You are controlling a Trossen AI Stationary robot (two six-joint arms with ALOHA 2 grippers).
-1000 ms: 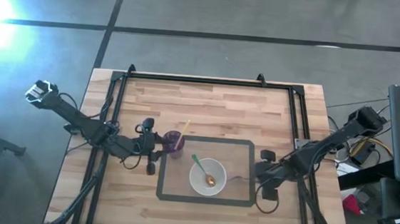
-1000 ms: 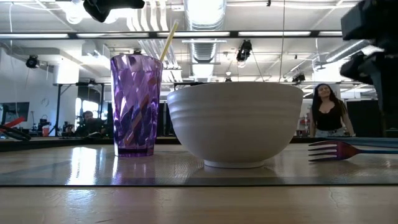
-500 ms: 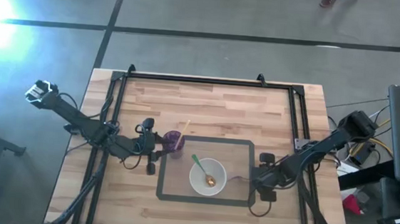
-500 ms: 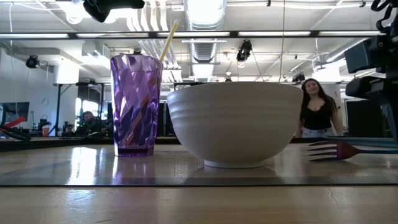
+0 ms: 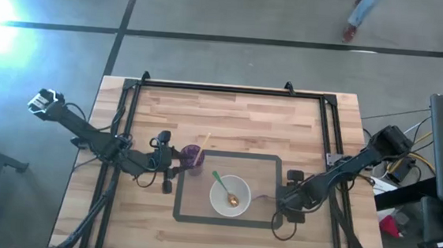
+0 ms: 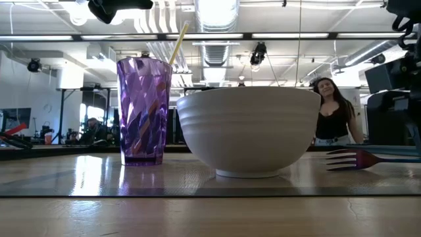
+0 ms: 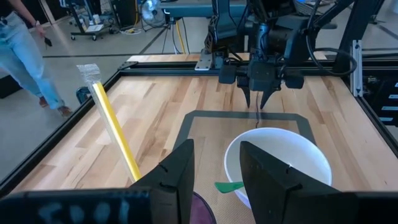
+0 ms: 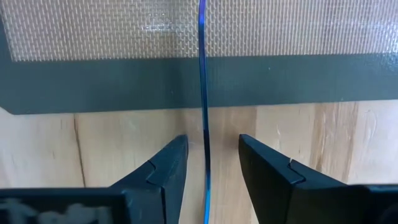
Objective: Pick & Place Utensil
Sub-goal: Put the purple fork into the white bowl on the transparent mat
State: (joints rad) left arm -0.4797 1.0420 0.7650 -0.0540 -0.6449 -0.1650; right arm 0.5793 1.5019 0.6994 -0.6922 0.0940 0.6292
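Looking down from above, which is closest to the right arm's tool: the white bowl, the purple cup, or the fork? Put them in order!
From the right tool, nearest first:
1. Fork: right beside the tool, on the mat's right part.
2. White bowl: middle of the mat, farther toward the left arm.
3. Purple cup: farthest, at the mat's far-left corner, next to the left tool.

You're working in a robotics lab or open industrial workshop, not a home. In the low view, the upper frame shows exposed ceiling ducts point(image 6: 217, 39), strip lights and hanging cables, with dark equipment racks point(image 6: 72, 112) at the left. A person point(image 6: 331, 115) stands at the right, another sits at the lower left. From above, the butcher-block table point(image 5: 238, 113) sits at centre on bare concrete floor point(image 5: 238, 14) crossed by dark tape lines, with electronics and loose cables at the right edge.
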